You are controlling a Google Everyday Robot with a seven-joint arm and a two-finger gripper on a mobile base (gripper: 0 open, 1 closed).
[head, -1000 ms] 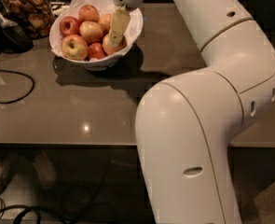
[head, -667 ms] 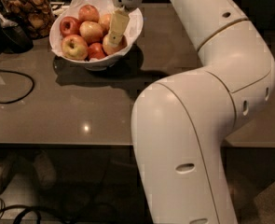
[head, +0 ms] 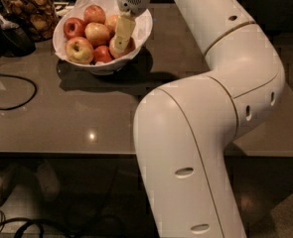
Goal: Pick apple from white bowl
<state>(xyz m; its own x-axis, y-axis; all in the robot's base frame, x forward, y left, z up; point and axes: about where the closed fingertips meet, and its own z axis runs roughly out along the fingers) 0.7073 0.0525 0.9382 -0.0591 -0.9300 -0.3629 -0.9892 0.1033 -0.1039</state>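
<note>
Gripper (head: 118,47) down inside the white bowl (head: 102,67), right half, pale yellow tip among the fruit; open or closed, cannot tell. Apple (head: 97,33), pale yellow-orange with a reddish blush, sits mid-bowl just left of the gripper; contact unclear. Dark red apple (head: 74,28) at the left rim, yellow-green apple (head: 79,50) at the front left. Paper lining (head: 81,0) peaks above the rim. Bowl stands on a grey-brown table (head: 86,118). Jar (head: 29,9) behind left, black cable (head: 12,90) looped at the left. White arm (head: 210,108) fills the right.
</note>
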